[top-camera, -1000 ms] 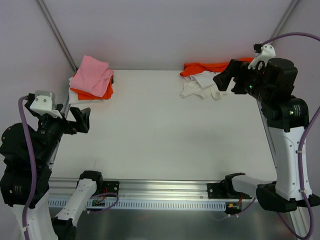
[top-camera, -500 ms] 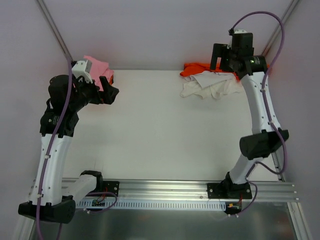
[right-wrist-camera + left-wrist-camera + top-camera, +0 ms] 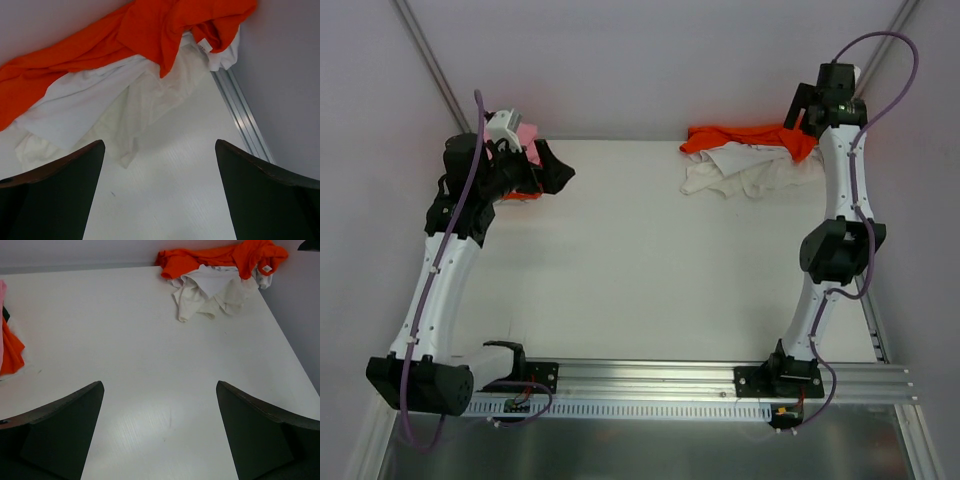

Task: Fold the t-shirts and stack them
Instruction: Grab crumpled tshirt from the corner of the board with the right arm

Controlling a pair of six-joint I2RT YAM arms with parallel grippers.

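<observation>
Top external view: at the near edge both arms rise from a metal rail, and the bare white desk stretches away from it. Toward the far left corner the left gripper hangs above the desk with its jaws spread wide and nothing between them; the left wrist view confirms this, the left gripper framing only bare desk. Just behind it, largely hidden by the arm, lies a pile in the far left corner: a pink t-shirt over a folded orange t-shirt, whose edge also shows at the left of the wrist view. In the far right corner the right gripper is held above a loose heap, jaws likewise wide apart and empty, as the right wrist view shows. The heap is a crumpled white t-shirt and a cream one on the desk with an orange t-shirt draped across its far side against the back wall, a small white neck label showing at its collar.
</observation>
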